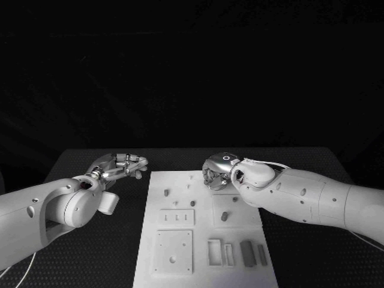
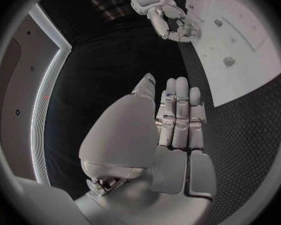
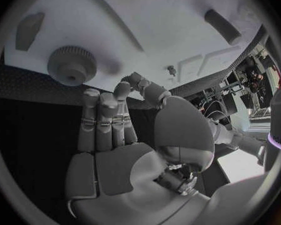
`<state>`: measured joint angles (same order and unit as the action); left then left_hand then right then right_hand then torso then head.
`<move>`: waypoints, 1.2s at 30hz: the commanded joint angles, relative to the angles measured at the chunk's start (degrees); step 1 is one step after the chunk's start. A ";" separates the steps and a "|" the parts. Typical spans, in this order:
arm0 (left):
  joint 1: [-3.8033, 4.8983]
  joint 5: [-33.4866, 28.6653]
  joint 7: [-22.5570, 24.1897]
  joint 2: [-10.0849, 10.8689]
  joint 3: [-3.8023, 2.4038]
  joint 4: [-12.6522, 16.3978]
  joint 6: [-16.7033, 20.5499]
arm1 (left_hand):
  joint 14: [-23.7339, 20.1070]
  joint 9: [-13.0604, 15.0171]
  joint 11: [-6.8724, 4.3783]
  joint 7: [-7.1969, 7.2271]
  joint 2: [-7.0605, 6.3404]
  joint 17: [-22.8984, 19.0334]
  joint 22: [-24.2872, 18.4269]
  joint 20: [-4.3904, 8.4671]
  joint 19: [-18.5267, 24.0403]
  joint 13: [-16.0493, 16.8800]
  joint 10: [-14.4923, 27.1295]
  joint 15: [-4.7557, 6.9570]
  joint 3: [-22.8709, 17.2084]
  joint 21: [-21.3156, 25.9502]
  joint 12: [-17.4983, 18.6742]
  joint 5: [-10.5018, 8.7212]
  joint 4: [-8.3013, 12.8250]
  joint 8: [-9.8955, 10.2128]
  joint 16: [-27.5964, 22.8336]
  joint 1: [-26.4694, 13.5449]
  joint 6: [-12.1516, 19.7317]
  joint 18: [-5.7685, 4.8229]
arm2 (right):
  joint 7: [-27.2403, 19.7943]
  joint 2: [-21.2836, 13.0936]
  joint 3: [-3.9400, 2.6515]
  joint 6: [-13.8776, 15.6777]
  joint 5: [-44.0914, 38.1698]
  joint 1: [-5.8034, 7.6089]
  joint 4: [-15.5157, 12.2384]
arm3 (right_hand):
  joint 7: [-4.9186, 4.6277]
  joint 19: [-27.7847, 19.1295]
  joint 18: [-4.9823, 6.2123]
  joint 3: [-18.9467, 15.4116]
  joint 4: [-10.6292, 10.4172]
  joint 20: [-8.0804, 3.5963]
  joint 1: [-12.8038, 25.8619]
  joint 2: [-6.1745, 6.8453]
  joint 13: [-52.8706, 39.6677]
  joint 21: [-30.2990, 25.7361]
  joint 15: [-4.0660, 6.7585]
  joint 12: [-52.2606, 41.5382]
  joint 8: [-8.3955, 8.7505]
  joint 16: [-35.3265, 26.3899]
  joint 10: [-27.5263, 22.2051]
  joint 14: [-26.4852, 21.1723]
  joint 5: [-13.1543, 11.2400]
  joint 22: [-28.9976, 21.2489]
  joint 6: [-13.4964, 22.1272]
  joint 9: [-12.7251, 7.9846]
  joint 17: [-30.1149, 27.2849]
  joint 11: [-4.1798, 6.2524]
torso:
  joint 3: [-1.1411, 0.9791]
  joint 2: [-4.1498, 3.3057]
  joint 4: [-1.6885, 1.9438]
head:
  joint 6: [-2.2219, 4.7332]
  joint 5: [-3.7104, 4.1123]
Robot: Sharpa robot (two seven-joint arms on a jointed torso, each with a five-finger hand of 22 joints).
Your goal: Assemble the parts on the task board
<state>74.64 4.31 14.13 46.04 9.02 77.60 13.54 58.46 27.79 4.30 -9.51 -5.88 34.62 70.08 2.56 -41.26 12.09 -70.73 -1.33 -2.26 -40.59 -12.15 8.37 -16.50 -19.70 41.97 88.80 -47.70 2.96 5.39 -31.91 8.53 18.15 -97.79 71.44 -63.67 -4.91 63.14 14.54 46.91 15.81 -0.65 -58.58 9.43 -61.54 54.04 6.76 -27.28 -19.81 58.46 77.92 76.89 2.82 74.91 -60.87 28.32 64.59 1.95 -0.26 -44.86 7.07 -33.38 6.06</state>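
- Task board (image 1: 205,240) lies in the middle of the table (image 1: 305,162), its long side running from the near edge toward the far edge; we see flat parts on its near half and small pegs on its far half.
- Right hand (image 1: 216,174) is down at the board's far right corner. In the right wrist view its fingers (image 3: 106,120) stand fairly straight and close together, the thumb bent beside them, with nothing clearly seen between them: mostly closed.
- Knurled round part (image 3: 72,65) sits near the board's edge, just beyond those fingertips but not touching them. We judge this the likely target of the step in hand, a reach and pick; we cannot tell for certain.
- Left hand (image 1: 123,165) hovers off the board's far left edge, over bare table. In the left wrist view its fingers (image 2: 181,115) lie straight and side by side, holding nothing.
- To do the pick well, we bring the right hand straight over the round part, spread thumb and fingers to either side of its rim, then close on the knurled edge.
- Risk: the part is low and close to the board's edge, so a sideways brush may push it onto the table. The left hand is best kept clear of the board.
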 commanded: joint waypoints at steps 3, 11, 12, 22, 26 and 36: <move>0.07 -0.23 0.37 -0.11 -0.04 -0.05 -0.34 | -0.21 0.08 0.23 -0.31 -0.03 -0.08 -0.08 0.42 0.20 0.11 0.24 -0.10 -0.31 -0.40 0.23 -0.15 -0.07 0.41 -0.27 -0.14 0.00 0.61 | 3.03 1.09 -0.05 3.19 -1.72 -0.02 0.23 | 0.87 0.20 0.46 0.53 -0.07 -0.47 -0.16 -0.56 -0.06 0.55 0.30 -0.37 -0.51 0.46 0.23 0.19 0.06 1.17 -2.01 0.80 0.05 0.27 | 0.00 -0.09 0.04 | 0.29 0.03; 0.07 -0.23 0.39 -0.22 -0.04 -0.16 -0.33 | -0.21 0.09 0.23 -0.32 -0.03 -0.08 -0.10 0.45 0.21 0.13 0.23 -0.10 -0.32 -0.42 0.27 -0.15 -0.08 0.44 -0.27 -0.12 0.01 0.57 | 3.57 3.71 -0.11 4.32 -2.33 -0.02 1.76 | 0.92 0.30 0.46 1.04 -0.13 -0.61 -0.22 -0.39 -0.05 0.78 0.41 -0.43 -0.57 0.65 0.32 0.23 0.03 1.13 -2.09 0.96 0.00 0.33 | 0.03 -0.10 0.10 | 0.49 -0.02; 0.07 -0.23 0.39 -0.25 -0.04 -0.19 -0.32 | -0.21 0.09 0.23 -0.32 -0.03 -0.08 -0.11 0.45 0.21 0.13 0.22 -0.10 -0.32 -0.43 0.27 -0.15 -0.08 0.45 -0.27 -0.12 0.01 0.56 | 3.62 4.11 -0.11 4.45 -2.62 -0.03 2.05 | 0.93 0.31 0.46 1.06 -0.13 -0.62 -0.23 -0.38 -0.05 0.79 0.41 -0.43 -0.57 0.66 0.32 0.23 0.03 1.13 -2.09 0.96 0.00 0.33 | 0.03 -0.09 0.12 | 0.52 0.00; 0.07 -0.23 0.44 -0.72 -0.05 -0.50 -0.42 | -0.20 0.11 0.24 -0.35 -0.04 -0.08 -0.14 0.50 0.21 0.15 0.22 -0.10 -0.32 -0.46 0.33 -0.15 -0.10 0.49 -0.27 -0.13 0.04 0.51 | 4.08 6.76 -0.11 4.94 -3.83 -0.05 4.00 | 0.93 0.35 0.46 1.27 -0.17 -0.68 -0.24 -0.28 -0.03 0.89 0.46 -0.43 -0.57 0.73 0.33 0.23 0.03 1.11 -2.08 1.02 -0.03 0.34 | 0.04 -0.10 0.22 | 0.66 -0.17; 0.07 -0.23 0.45 -0.84 -0.05 -0.56 -0.50 | -0.20 0.11 0.24 -0.35 -0.03 -0.08 -0.15 0.50 0.21 0.15 0.22 -0.10 -0.32 -0.46 0.33 -0.15 -0.10 0.50 -0.27 -0.13 0.04 0.50 | 4.24 7.47 -0.11 5.05 -4.39 -0.08 4.87 | 0.93 0.35 0.46 1.30 -0.17 -0.68 -0.24 -0.28 -0.03 0.90 0.46 -0.43 -0.57 0.74 0.34 0.23 0.03 1.11 -2.07 1.03 -0.03 0.34 | 0.03 -0.13 0.30 | 0.66 -0.22; 0.07 -0.23 0.46 -0.95 -0.05 -0.45 -0.57 | -0.21 0.14 0.24 -0.34 0.01 -0.08 -0.18 0.55 0.22 0.18 0.19 -0.10 -0.34 -0.49 0.37 -0.14 -0.09 0.51 -0.27 -0.09 0.01 0.46 | 4.43 8.78 -0.11 5.12 -5.26 -0.12 6.79 | 0.94 0.41 0.46 1.51 -0.20 -0.75 -0.29 -0.18 0.00 0.99 0.53 -0.41 -0.57 0.80 0.35 0.21 0.02 1.08 -2.06 1.09 -0.06 0.35 | 0.07 -0.21 0.32 | 0.45 -0.36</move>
<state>74.64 4.30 14.13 45.25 9.01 76.97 13.54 58.46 27.87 4.30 -9.51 -5.88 34.62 69.98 2.76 -41.05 12.18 -70.73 -1.33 -2.25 -40.81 -12.15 8.37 -16.50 -19.47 41.97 88.80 -47.70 2.62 9.45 -23.27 8.44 22.99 -101.56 71.35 -57.15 -4.89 63.56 14.14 48.01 15.65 -1.06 -58.63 9.43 -61.52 54.68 6.85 -27.50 -19.82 59.01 78.13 77.18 2.66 74.93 -60.89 28.32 64.56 2.15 -0.23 -45.03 7.34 -32.86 5.71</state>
